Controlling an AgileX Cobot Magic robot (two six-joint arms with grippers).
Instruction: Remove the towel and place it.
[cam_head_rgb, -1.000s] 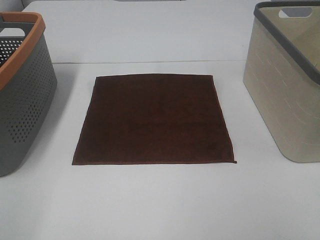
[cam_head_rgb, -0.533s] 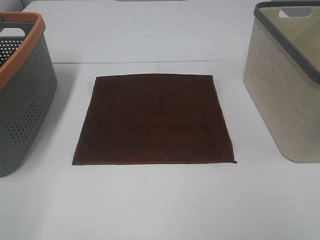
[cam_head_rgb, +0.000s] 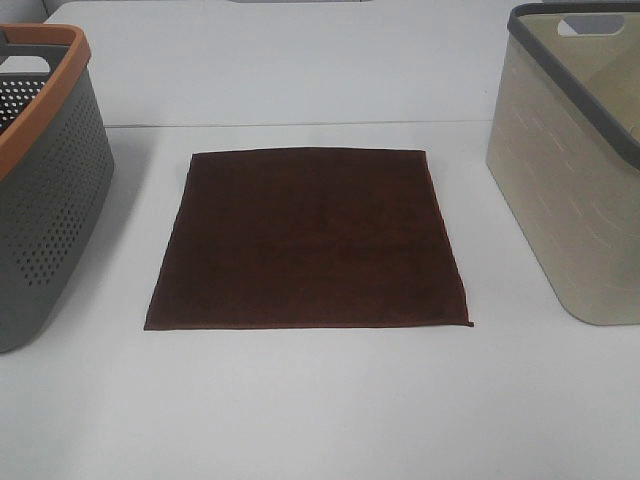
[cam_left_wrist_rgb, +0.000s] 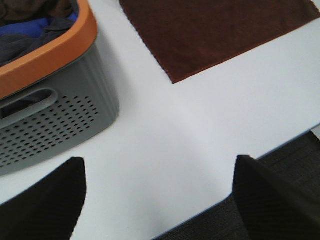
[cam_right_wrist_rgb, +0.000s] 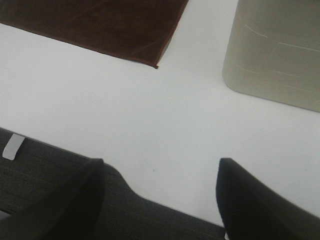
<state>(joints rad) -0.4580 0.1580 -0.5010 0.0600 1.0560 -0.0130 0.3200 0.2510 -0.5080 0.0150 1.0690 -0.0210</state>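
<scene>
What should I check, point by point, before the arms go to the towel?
1. Dark reddish-brown square cloth towel lies flat on the white table: ok.
2. Nothing lies on the towel: ok.
3. Left claw open and empty: ok.
4. Right claw open and empty: ok.
5. Beige plastic basket with grey rim has room inside: cannot tell, its floor is hidden.
6. Grey perforated basket with orange rim has room: not ok, the left wrist view shows clothes in it.

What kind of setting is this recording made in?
Probably a lab tabletop staged as a laundry-sorting station: a plain white table, a brown towel laid flat, and a grey basket holding clothes.
</scene>
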